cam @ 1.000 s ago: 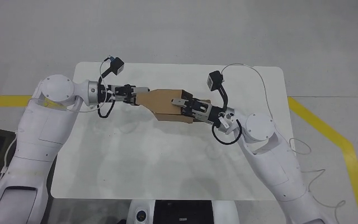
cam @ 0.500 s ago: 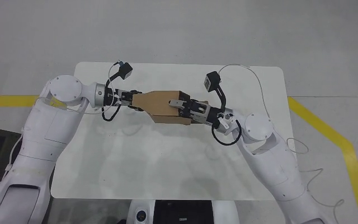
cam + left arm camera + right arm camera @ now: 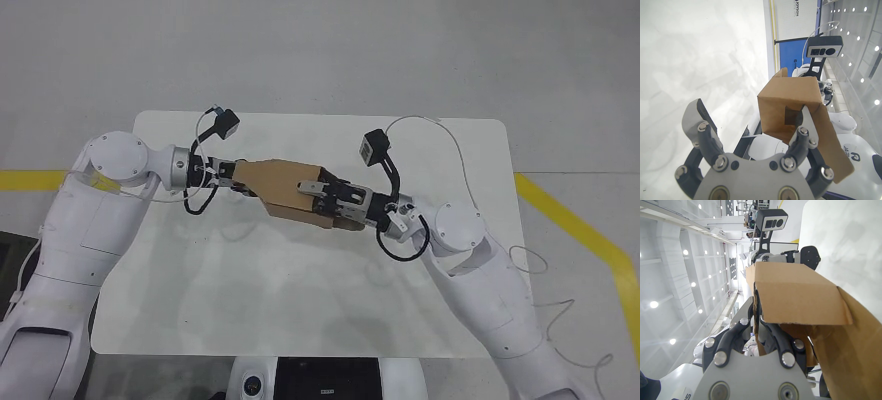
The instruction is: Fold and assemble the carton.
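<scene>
Starting at the right wrist, the right fingers (image 3: 745,313) are seen pressed together on a wall of the brown corrugated cardboard carton (image 3: 797,294), whose board edge is pinched between them at the end nearest that arm. From there the carton is carried away from the right arm towards the left one. Its long axis is laid along the line between the two wrists, and it appears to be held clear of the white surface (image 3: 300,290).

At the other end, the left fingers (image 3: 806,121) are spread wide apart. One tip is set against the carton's (image 3: 789,98) end face beside a small square cut-out (image 3: 790,117), while the other is left in free air off to the side, so nothing is clamped. A long loose flap (image 3: 831,144) is seen running back alongside the touching finger, not yet folded in.

From above, the carton (image 3: 295,190) is found over the far middle of the surface, directly ahead of the left fingers (image 3: 232,175) and end-on to them. The left arm is judged the nearer to the unfolded flap, so the closing of that end would be expected from it, with the carton steadied by the right.
</scene>
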Robot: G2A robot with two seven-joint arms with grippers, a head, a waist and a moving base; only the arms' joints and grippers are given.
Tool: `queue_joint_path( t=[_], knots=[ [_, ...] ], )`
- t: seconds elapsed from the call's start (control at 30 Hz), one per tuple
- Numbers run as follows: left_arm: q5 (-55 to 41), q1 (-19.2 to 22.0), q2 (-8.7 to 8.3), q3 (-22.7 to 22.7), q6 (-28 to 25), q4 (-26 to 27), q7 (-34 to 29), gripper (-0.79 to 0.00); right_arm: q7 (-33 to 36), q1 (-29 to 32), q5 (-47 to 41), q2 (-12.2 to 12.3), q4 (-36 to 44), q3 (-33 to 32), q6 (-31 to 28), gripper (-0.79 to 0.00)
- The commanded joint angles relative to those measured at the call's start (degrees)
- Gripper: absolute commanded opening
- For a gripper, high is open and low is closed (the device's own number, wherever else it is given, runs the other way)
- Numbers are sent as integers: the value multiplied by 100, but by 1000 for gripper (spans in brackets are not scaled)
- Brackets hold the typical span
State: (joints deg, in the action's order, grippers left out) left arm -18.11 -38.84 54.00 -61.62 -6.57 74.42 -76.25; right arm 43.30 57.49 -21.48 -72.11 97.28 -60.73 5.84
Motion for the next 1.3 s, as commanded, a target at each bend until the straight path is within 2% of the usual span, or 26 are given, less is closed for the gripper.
queue_joint_path(
  t=[0.0, 0.23, 0.47, 0.63, 0.83, 1.27],
  knots=[
    [-3, 1, 4, 17, -9, 34, -5, 0, 3, -12, -15, -6, -19, 25, -4, -785],
    [-36, -30, -13, -42, -75, 15, -10, 0, -35, -20, -91, -1, -86, -72, -42, -785],
    [-119, -155, -94, -374, -217, -286, 108, 0, 30, 65, -183, 41, -128, -338, -157, -785],
    [-170, -300, -149, -532, -392, -258, -30, 0, 219, 57, -179, 58, -279, -398, -365, -785],
    [45, -525, -189, -485, -691, 140, -279, 0, 238, -31, -121, 40, -470, -282, -453, -785],
    [149, -446, -141, -238, -425, 296, -75, 0, 338, -84, 19, 24, -385, -103, -471, -785]
  ],
)
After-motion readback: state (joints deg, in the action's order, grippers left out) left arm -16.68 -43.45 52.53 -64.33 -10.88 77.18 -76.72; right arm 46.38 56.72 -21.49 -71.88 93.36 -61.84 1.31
